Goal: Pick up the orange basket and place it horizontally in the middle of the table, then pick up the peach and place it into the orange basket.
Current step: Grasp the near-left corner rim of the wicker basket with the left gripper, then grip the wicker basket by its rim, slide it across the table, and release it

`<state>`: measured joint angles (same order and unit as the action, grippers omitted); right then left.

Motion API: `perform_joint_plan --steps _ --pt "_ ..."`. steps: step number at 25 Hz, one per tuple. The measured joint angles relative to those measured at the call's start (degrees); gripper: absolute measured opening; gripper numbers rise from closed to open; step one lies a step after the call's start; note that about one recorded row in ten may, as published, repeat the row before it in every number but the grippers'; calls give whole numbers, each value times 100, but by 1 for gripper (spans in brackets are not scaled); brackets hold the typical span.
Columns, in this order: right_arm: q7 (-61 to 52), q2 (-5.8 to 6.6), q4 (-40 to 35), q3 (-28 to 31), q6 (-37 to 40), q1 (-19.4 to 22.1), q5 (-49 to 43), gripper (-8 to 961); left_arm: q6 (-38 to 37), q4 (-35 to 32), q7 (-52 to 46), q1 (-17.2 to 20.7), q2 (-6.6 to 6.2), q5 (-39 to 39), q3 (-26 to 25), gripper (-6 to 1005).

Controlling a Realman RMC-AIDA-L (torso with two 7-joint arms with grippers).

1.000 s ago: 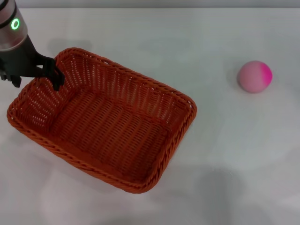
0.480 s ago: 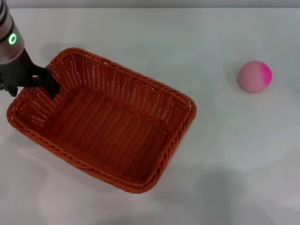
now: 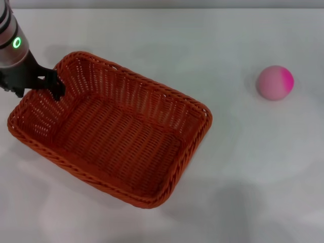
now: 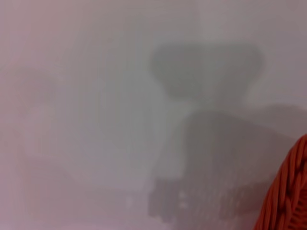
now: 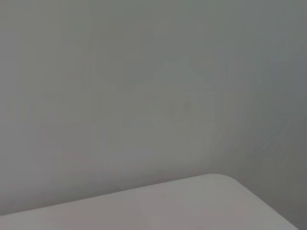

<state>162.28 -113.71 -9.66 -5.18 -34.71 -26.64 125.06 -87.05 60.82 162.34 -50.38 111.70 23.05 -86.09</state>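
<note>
The left gripper (image 3: 36, 86), a matte black claw under a silver wrist with a glowing green ring, sits at the far-left corner of the large rectangular orange-red woven basket (image 3: 116, 134). One dark finger (image 3: 54, 86) reaches over the braided rim into the basket, the other stays outside the wall, so the jaws straddle the rim there; whether they are actually pressing on it I cannot tell. The basket lies on the left half of the plain white, smooth table (image 3: 202, 40), set at a slant, with rounded corners, sloping ribbed sides and a flat latticed floor (its inside holds nothing but weave). In the left wrist view only a sliver of the basket's plaited rim (image 4: 288, 201) shows against the pale tabletop. The small round pale-pink toy peach (image 3: 275, 82), with a deeper magenta blush on its right side, rests on the table far right, well apart from the basket. The right gripper is out of sight.
</note>
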Motion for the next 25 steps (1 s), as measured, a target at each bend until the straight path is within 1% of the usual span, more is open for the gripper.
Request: perform_joint_plan --steps 5,11,16,25 --pt "-7 -4 0 0 0 -5 0 855 139 0 0 2 -5 5 31 766" --pt "-12 -2 0 0 0 -18 0 855 192 0 0 2 14 34 136 605" --pt "-13 -2 0 0 0 -19 0 855 193 10 0 -1 26 104 144 511" --pt "-64 19 -10 0 0 -26 0 854 199 143 0 59 42 362 368 414"
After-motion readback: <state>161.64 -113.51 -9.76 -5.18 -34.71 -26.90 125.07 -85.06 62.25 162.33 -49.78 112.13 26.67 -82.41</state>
